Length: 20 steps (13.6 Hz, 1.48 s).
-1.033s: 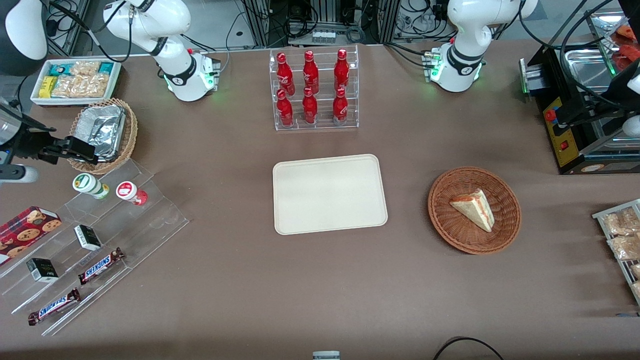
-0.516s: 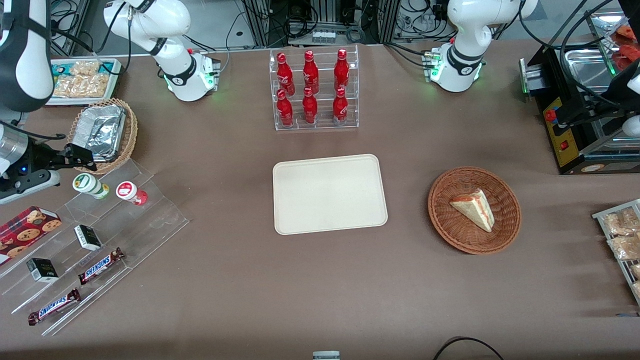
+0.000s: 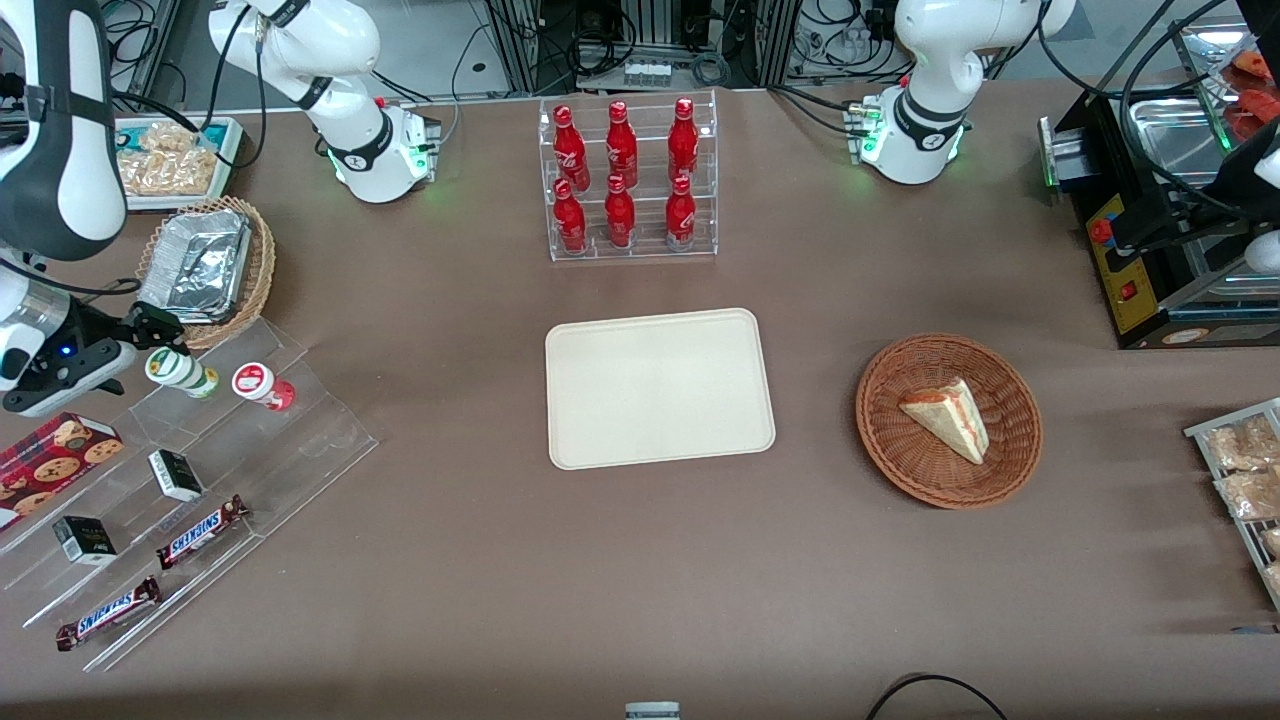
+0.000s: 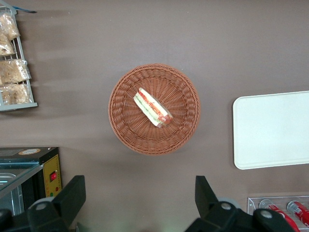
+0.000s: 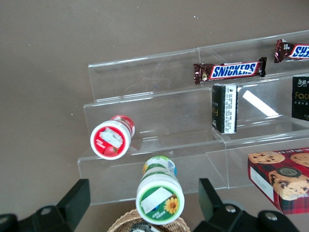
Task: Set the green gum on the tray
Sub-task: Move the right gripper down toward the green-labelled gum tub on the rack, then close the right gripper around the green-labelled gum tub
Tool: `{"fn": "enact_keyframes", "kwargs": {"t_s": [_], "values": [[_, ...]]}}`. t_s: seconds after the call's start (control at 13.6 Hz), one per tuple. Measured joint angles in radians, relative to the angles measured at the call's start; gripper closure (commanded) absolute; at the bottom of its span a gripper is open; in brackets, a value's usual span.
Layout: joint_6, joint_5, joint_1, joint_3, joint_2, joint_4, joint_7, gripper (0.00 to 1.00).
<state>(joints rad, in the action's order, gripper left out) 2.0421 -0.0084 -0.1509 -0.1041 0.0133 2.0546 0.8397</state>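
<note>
The green gum (image 3: 180, 370) stands on the top step of a clear acrylic stand (image 3: 215, 455) toward the working arm's end of the table, beside a red-and-white canister (image 3: 262, 385). Its white lid with a green and orange mark faces the right wrist view (image 5: 160, 196). My right gripper (image 3: 150, 335) is open just above the gum. In the wrist view the gripper (image 5: 143, 200) has one finger on each side of the canister, with gaps on both sides. The beige tray (image 3: 658, 388) lies flat at the table's middle and holds nothing.
A wicker basket with a foil pan (image 3: 200, 262) sits close by the gripper. The stand also holds Snickers bars (image 3: 200, 530), small black boxes (image 3: 176, 474) and a cookie box (image 3: 50, 455). A rack of red bottles (image 3: 628, 180) and a sandwich basket (image 3: 948, 420) flank the tray.
My right arm has come down and nearer to the front camera, bringing the open gripper from beside the foil-pan basket to the green gum. The gum has not moved.
</note>
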Motion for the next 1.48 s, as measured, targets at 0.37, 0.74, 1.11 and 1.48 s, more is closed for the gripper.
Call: {"fn": "enact_keyframes", "kwargs": {"t_s": [0.37, 0.74, 1.11, 1.48], "values": [[0.093, 0.003, -0.044, -0.002, 0.008, 0.077, 0.072, 0.00], [0.149, 0.005, -0.053, -0.003, 0.013, 0.133, 0.073, 0.00], [0.208, 0.005, -0.053, -0.003, 0.014, 0.175, 0.073, 0.00], [0.244, 0.005, -0.054, -0.004, 0.015, 0.202, 0.075, 0.00]]}}
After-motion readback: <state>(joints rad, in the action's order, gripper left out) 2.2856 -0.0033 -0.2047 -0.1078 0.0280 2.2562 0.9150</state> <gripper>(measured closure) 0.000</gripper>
